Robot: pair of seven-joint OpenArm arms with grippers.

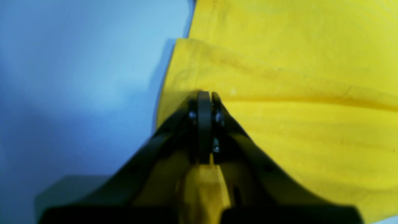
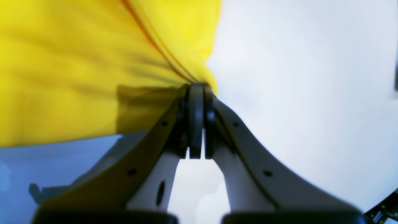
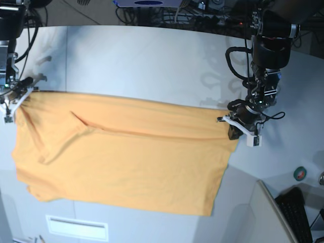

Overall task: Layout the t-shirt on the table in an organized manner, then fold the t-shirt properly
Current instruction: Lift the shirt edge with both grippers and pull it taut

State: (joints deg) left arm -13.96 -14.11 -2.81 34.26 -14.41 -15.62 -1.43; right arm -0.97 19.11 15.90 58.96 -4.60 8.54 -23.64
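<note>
T-shirt spread wide over the near half of the tabletop, orange, a few creases at one end. Left pincer clamped on one upper corner; right pincer clamped on the opposite upper corner. Top edge pulled taut between them.

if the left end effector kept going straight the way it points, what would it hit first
The left end effector is already shut on an edge of the orange cotton t-shirt; straight ahead lies more of that fabric, though depth is unclear.
</note>
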